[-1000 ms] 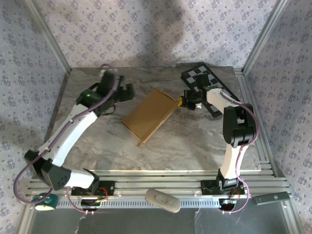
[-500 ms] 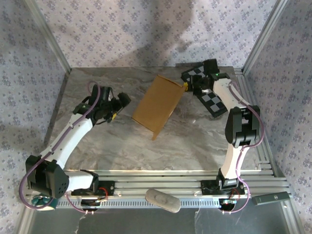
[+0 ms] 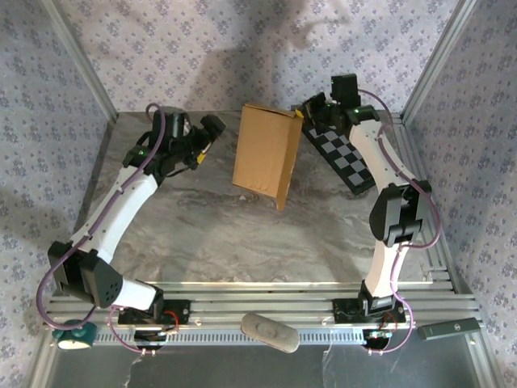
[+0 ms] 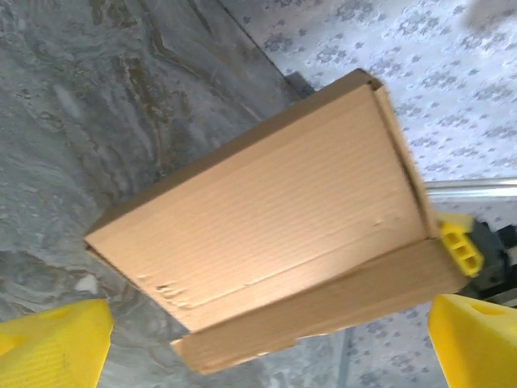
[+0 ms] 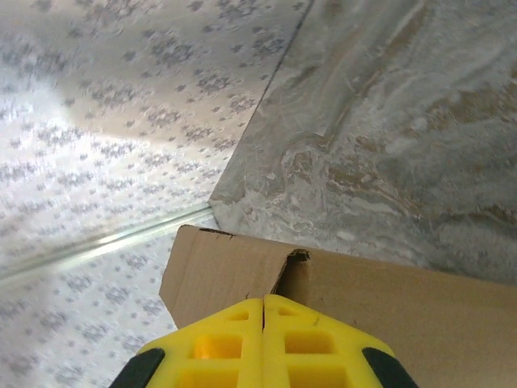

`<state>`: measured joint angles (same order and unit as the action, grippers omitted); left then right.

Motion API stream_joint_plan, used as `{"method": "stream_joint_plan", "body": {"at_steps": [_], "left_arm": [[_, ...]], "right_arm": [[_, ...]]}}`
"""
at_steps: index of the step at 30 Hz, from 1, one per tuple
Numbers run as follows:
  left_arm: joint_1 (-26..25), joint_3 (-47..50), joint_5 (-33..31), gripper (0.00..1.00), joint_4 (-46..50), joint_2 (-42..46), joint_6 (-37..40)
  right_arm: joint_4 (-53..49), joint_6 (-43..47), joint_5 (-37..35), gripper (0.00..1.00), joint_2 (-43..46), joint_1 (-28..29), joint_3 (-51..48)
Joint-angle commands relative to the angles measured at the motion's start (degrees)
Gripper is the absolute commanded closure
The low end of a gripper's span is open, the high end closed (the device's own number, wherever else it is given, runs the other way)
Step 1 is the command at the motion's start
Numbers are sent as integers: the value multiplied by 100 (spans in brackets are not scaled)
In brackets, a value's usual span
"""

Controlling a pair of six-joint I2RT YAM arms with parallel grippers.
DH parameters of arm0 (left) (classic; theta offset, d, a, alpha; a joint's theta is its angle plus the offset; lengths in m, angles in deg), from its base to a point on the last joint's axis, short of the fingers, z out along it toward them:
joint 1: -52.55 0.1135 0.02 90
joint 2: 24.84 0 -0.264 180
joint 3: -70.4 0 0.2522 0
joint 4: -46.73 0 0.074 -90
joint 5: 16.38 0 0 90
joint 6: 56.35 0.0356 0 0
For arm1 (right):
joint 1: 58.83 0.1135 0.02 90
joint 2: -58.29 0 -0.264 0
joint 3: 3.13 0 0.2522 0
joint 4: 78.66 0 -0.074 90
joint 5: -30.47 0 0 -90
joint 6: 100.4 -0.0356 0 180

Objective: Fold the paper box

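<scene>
The paper box (image 3: 265, 152) is a shallow tan cardboard mailer, raised off the table and tilted up near the back wall. My right gripper (image 3: 301, 114) is shut on its upper right corner; in the right wrist view the yellow fingertips (image 5: 234, 323) press together on the cardboard flap (image 5: 404, 311). My left gripper (image 3: 206, 142) stands open just left of the box, apart from it. The left wrist view looks at the box's broad face (image 4: 266, 218) between my wide yellow fingers (image 4: 56, 347), with the right gripper's yellow finger (image 4: 457, 247) at the box's right edge.
A black-and-white checkerboard panel (image 3: 343, 155) lies at the back right under the right arm. The marble table (image 3: 242, 234) spreads in front of the box. Patterned walls close the back and sides. A grey oval object (image 3: 269, 331) rests on the front rail.
The right arm has carried the box up and toward the back wall, turning it more upright. The left arm has swung back beside it, still open.
</scene>
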<state>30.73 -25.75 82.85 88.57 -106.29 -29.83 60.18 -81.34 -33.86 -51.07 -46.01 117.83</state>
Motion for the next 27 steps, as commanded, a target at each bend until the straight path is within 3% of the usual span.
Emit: {"method": "stream_joint_plan", "body": {"at_steps": [1, 12, 17, 27], "left_arm": [[-72, -1008, -242, 0, 683, -392, -728], [-949, -3659, -1174, 0, 2692, -1556, -2098], [-1255, -3898, -1351, 0, 3258, -1655, -3029], [-1435, -3970, -1315, 0, 3235, -2113, -3834]], "right_arm": [[441, 911, -265, 100, 213, 214, 243], [1970, 1707, -260, 100, 1134, 809, -1349], [2235, 1938, 42, 100, 1396, 904, -1791], [1976, 2289, 201, 100, 1758, 1062, -2379]]}}
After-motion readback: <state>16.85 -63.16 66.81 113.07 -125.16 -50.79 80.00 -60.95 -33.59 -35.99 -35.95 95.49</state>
